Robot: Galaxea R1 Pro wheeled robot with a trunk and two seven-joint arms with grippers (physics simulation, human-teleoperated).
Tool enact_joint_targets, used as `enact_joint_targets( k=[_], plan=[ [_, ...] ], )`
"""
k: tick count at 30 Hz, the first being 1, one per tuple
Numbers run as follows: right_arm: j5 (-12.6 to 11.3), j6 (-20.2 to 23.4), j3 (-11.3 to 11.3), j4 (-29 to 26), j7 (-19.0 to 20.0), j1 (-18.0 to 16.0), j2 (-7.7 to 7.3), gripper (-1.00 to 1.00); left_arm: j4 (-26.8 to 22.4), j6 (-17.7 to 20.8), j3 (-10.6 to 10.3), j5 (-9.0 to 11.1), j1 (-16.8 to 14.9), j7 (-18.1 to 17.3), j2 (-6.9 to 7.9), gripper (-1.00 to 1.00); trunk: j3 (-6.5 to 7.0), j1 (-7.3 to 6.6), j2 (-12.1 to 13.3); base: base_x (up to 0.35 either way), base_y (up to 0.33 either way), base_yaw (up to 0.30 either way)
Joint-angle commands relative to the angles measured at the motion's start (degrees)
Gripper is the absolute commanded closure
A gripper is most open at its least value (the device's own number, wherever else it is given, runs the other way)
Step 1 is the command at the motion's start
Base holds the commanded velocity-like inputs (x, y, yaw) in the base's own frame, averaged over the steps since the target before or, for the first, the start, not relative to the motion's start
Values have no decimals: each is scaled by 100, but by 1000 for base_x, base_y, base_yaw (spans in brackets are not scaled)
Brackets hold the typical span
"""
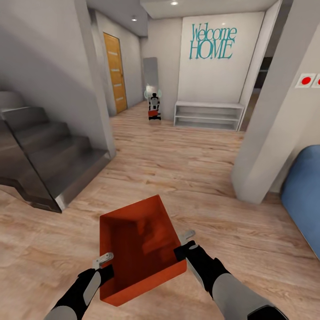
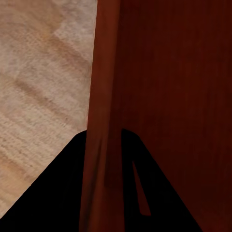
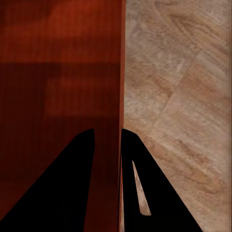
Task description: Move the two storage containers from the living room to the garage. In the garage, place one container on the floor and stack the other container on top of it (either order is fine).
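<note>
**Left fingers** [image 2: 104, 159]: dark, closed down on one long wall of the container, one finger on each face of the wall. In the head view the left gripper [image 1: 106, 263] sits at the bin's near left side.

**Right fingers** [image 3: 107, 159]: likewise clamped across the opposite long wall, one inside and one outside. In the head view the right gripper [image 1: 184, 244] is at the bin's right side. A pinch on each side seems meant to share the load and stop the bin from swinging while the base rolls.

**Storage container** [image 1: 135, 244]: orange-red, open-top, low-walled, carried clear of the floor between the two grippers, just ahead of the robot. It is tilted, its open face turned partly toward the head camera, so the inside is visible. Whether a second bin nests inside it cannot be told.

**Wood-plank floor** [image 1: 191, 178]: light boards directly under the container and running on beyond it. So the bin is not yet in the garage; the carry looks to be at an early to middle stage.

**Staircase** [image 1: 49, 155]: grey steps, beyond the container and to its left.

**Blue sofa** [image 1: 304, 195]: an edge of it, well to the container's right.

**Wooden door** [image 1: 115, 73]: with light slats, far beyond the container and to the left of it; possibly the way onward.

**White low shelf** [image 1: 209, 114]: far beyond the container, under teal "Welcome HOME" lettering [image 1: 212, 42].

**Mirror** [image 1: 152, 89]: beside the shelf, showing a small reflection of the robot with something orange-red in front of it.
</note>
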Motion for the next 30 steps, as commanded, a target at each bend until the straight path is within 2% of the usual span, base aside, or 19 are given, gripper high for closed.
enact_joint_targets(
  k=[1, 30],
  plan=[
    [-71, -101, 356, -20, 143, 4, 24, 100, -2, 115, 42, 327, -6, 46, -32, 100, -5, 3, -2, 340, 0, 0],
    [-71, -101, 354, -20, 143, 4, 24, 100, -3, 115, 42, 327, -6, 46, -38, 100, -5, 3, -2, 340, 0, 0]
  ],
)
